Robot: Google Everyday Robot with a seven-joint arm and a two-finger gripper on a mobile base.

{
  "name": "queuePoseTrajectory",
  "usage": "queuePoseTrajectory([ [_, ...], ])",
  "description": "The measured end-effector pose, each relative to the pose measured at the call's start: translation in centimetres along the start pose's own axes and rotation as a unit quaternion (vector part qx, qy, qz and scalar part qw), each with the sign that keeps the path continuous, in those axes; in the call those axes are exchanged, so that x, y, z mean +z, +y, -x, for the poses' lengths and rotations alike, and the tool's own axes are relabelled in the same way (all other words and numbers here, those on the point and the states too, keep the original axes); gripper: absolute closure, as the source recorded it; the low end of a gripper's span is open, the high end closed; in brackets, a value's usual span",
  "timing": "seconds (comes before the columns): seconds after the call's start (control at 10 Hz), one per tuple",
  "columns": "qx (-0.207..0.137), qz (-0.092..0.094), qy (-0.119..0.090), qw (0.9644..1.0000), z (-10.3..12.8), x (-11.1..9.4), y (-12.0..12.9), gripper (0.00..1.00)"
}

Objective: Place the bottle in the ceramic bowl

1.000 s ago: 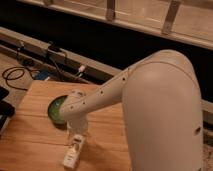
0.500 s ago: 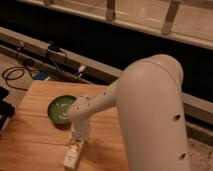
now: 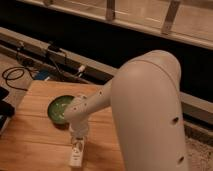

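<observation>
The ceramic bowl (image 3: 60, 108) is green and glossy and sits on the wooden table (image 3: 30, 142), left of centre. Its right rim is partly covered by my arm. The bottle (image 3: 76, 153) is slim and white and lies on the wood in front of the bowl, its long axis running towards the front edge. My gripper (image 3: 78, 136) points down at the far end of the bottle, just right of and in front of the bowl. My wrist hides the spot where the gripper meets the bottle.
My large white arm (image 3: 150, 110) fills the right half of the view and hides the table's right side. Cables and a power strip (image 3: 50, 55) lie on the floor behind the table. A dark object (image 3: 5, 107) stands at the left edge.
My gripper has come down a little towards the bottle. My upper arm has swung left, closer to the camera. The bowl has stayed where it was, and the bottle has turned a little, its near end swinging right.
</observation>
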Motion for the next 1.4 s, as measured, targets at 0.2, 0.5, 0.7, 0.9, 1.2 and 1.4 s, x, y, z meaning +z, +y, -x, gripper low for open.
queuePoseTrajectory([
  [0.2,-0.001,-0.012,-0.017,0.9998,1.4,-1.8,-0.3,1.0],
  [0.5,-0.017,-0.036,-0.05,0.9979,7.1,-6.3,-2.4,1.0],
  [0.7,-0.046,-0.051,-0.069,0.9952,11.6,-9.9,-1.6,1.0],
  [0.9,-0.08,-0.054,-0.08,0.9921,15.2,-11.8,1.0,1.0],
  [1.2,-0.146,-0.036,-0.08,0.9853,18.1,-11.2,6.7,1.0],
  [1.4,-0.15,-0.038,-0.08,0.9848,18.3,-11.2,6.7,0.9],
])
